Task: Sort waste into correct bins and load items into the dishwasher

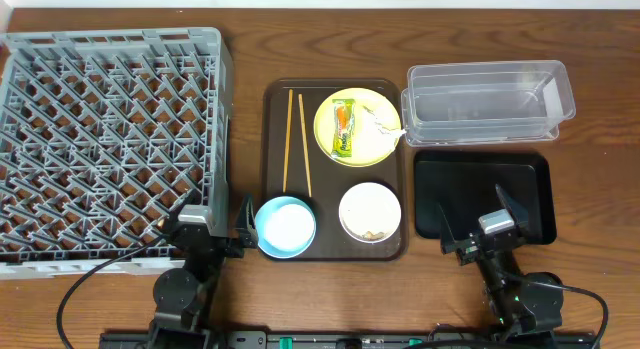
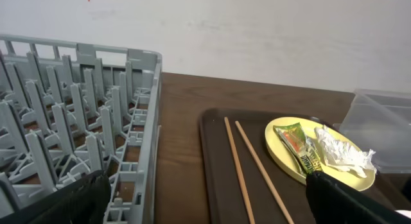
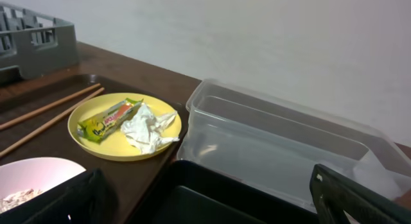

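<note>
The grey dish rack (image 1: 110,139) fills the left. On the brown serving tray (image 1: 272,99) lie two wooden chopsticks (image 1: 296,141), a yellow plate (image 1: 352,154) with a green-and-orange wrapper (image 1: 344,127) and a crumpled white tissue (image 1: 382,125), a light blue bowl (image 1: 285,226) and a white bowl (image 1: 369,211) with pale crumbs (image 1: 373,234). The clear tub (image 1: 487,101) and the black tray (image 1: 484,194) sit at the right. My left gripper (image 1: 218,227) is open and empty at the rack's near right corner. My right gripper (image 1: 478,227) is open and empty over the black tray's near edge.
The left wrist view shows the rack wall (image 2: 138,121), chopsticks (image 2: 247,166) and plate (image 2: 289,161). The right wrist view shows the plate (image 3: 96,147), tissue (image 3: 149,129), clear tub (image 3: 282,147) and black tray (image 3: 212,198). A pale wall stands behind the table.
</note>
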Robot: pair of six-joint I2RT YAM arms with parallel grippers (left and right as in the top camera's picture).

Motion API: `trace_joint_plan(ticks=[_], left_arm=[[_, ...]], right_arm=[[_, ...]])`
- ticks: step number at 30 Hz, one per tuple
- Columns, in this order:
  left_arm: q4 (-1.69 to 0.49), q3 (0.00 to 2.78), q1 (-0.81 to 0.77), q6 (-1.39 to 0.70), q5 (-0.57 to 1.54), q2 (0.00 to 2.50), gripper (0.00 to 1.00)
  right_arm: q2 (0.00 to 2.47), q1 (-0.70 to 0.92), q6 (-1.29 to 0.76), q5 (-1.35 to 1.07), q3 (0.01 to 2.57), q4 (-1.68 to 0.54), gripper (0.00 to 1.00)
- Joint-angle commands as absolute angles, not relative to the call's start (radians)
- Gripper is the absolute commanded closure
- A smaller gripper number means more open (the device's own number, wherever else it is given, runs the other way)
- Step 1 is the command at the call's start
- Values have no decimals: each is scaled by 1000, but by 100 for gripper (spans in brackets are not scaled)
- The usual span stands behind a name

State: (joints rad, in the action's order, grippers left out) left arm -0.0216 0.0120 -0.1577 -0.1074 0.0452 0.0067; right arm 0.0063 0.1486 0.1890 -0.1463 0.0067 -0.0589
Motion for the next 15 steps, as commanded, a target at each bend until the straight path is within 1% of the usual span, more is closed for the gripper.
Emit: trace_joint_plan(ticks=[1,15], left_arm=[[-71,4,-153,-99,14,6,2],[-71,4,-153,-99,0,6,2]], right_arm=[[9,157,196,-162,6,-62,1],[9,157,196,-162,6,-62,1]])
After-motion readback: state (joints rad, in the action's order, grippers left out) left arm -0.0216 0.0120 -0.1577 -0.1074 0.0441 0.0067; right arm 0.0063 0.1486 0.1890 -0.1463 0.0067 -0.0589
